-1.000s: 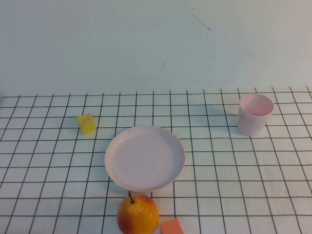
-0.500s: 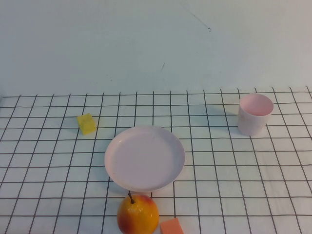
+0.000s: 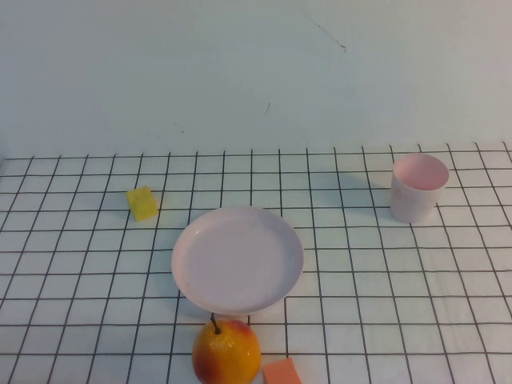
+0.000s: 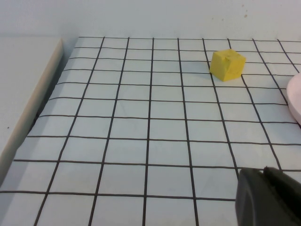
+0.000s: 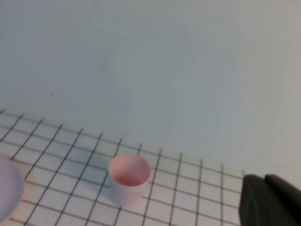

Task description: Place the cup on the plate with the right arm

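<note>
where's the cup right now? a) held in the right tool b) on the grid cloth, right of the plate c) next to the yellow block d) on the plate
b: the cup stands upright on the grid cloth, right of the empty plate; left tool and right tool show only at their wrist views' edges.

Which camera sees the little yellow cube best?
The left wrist view: the small yellow cube looks big there, with its top and sides clear. The high view shows it smaller, left of the round pale pink plate. The right wrist view misses it. The left gripper and right gripper show only at their views' corners.
</note>
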You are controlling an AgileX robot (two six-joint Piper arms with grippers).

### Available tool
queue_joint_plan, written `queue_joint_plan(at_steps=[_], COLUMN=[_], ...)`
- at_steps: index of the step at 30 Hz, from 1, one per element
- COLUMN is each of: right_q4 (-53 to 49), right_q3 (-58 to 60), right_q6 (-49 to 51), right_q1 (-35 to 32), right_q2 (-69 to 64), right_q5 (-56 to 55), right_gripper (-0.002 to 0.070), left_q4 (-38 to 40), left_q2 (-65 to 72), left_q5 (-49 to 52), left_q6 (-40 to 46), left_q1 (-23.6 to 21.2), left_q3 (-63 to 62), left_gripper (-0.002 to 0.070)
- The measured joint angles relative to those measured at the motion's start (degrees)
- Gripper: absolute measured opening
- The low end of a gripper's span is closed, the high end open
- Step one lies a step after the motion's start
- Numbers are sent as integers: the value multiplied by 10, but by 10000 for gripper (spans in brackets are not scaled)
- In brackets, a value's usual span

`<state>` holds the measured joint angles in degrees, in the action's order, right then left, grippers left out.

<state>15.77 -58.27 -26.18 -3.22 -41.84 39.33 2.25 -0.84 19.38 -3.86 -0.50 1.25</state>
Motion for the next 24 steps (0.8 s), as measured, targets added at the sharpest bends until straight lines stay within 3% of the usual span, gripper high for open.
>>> queue_joint_plan(at_steps=[3, 5, 7, 11, 13, 17, 24], right_q4=[49, 70, 80, 106, 117, 121, 125], right_q3=[-48, -74, -101, -145, -166, -211, -290], right_q6=[-39, -70, -101, -133, -142, -155, -164], right_q1=[0, 0, 0, 0, 0, 0, 8], right_q2=[-104, -163, -221, -329, -383, -482, -627], right_q5=[28, 37, 50, 58, 67, 90, 95], right_gripper=[7, 50, 139, 402, 475, 526, 538], left_q4=[0, 0, 0, 0, 0, 0, 0], left_q2=[0, 0, 0, 0, 0, 0, 0], left_q5=[0, 0, 0, 0, 0, 0, 0], left_q6=[0, 0, 0, 0, 0, 0, 0], left_q1=[0, 0, 0, 0, 0, 0, 0], left_q3=[0, 0, 0, 0, 0, 0, 0], left_gripper=[-3, -3, -3, -3, -3, -3, -3])
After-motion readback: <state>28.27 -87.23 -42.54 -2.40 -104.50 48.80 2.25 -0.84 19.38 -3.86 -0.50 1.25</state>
